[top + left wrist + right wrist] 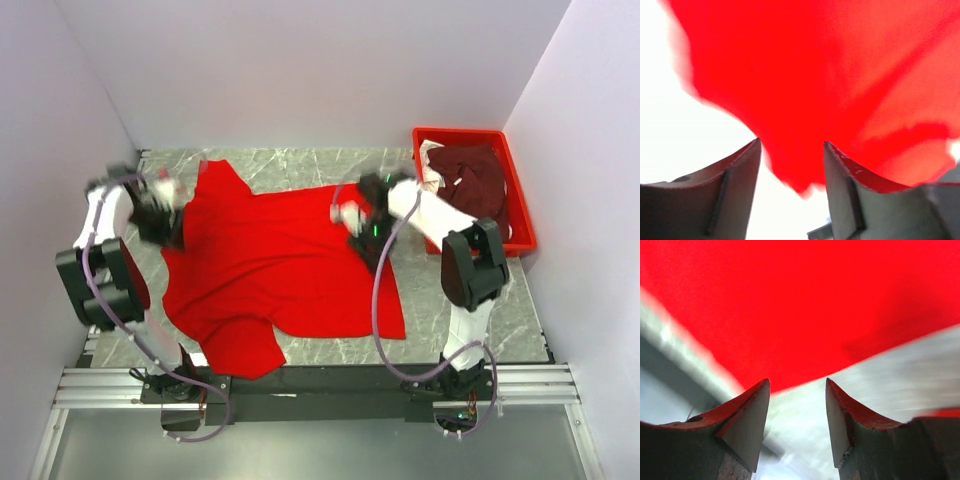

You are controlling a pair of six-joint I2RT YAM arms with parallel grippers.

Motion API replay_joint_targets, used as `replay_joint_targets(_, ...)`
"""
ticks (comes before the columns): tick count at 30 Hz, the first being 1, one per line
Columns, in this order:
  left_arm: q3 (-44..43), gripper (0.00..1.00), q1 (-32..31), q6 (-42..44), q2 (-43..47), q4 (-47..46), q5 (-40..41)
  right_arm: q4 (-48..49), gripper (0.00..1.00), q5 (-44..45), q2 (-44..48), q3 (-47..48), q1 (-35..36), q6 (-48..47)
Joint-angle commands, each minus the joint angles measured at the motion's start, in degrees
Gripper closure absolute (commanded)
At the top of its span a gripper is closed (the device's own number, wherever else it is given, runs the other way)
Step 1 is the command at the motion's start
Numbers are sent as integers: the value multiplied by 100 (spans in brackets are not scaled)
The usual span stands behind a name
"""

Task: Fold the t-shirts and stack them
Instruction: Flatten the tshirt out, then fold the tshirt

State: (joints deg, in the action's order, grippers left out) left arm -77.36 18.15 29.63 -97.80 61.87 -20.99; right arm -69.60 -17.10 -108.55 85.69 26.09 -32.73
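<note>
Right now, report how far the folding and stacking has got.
Done: nothing folded or stacked; the red t-shirt lies spread open on the table. In hand: both arms are at it, with the left gripper and right gripper open at its edges, neither gripping. Left: fold it, then fold the maroon t-shirt bunched in the tray, then stack them.
</note>
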Motion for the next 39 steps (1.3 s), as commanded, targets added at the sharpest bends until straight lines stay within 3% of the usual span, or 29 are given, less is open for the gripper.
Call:
replay_joint_targets(1, -1750, 40, -4, -684, -651, -577, -950, 26, 44, -127, -751, 1798, -621, 29)
replay_joint_targets(6, -3300, 34, -119, -2027, -1967, -1806, -872, 490, 44, 714, -2037, 4232, -1105, 188)
replay_joint_targets(8, -3855, 33, -119, -2381, -2277, -2063, -871, 1017, 44, 936, -2433, 4561, -1141, 284)
replay_joint_targets(15, -3866, 32, -215, -3119, -2788, -3259, -872, 3152, 44, 1122, -2706, 4193, -1202, 452)
replay_joint_targets(21, -4075, 30, -233, -3253, -3095, -3445, -810, 3295, 43, 1078, -3330, 4711, -1202, 198)
replay_joint_targets(33, -4260, 26, -233, -3569, -3404, -3743, -942, 3392, 43, 920, -3760, 4614, -1290, -6)
replay_joint_targets(39, -4489, 24, -233, -3657, -3623, -3725, -924, 2680, 42, 665, -4165, 5327, -1317, -137)
